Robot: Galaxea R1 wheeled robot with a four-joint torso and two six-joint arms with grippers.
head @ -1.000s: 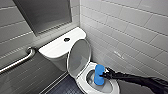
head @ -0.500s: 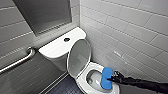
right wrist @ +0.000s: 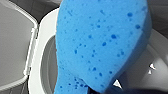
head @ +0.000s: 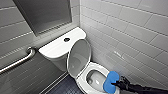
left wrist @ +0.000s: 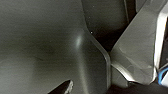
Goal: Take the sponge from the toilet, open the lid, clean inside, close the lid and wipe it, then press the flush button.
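Note:
The white toilet (head: pixel 83 81) stands against the tiled wall with its lid (head: pixel 78 58) raised upright against the tank. The round dark flush button (head: pixel 66 39) sits in the middle of the tank top. My right gripper (head: pixel 117 84) comes in from the lower right, shut on the bright blue sponge (head: pixel 111 82). It holds the sponge at the bowl's right rim. In the right wrist view the sponge (right wrist: pixel 100 45) looms large over the white seat rim (right wrist: pixel 45 42), with the raised lid (right wrist: pixel 15 45) beside it.
A metal grab bar (head: pixel 17 62) runs along the left wall. A dark framed panel (head: pixel 45 13) hangs above the tank. The white tiled wall (head: pixel 130 37) stands close on the toilet's right. Dark floor (head: pixel 65 87) lies in front of the bowl.
My right gripper has drawn the sponge from over the bowl's middle toward its right near rim. The lid and tank have not moved.

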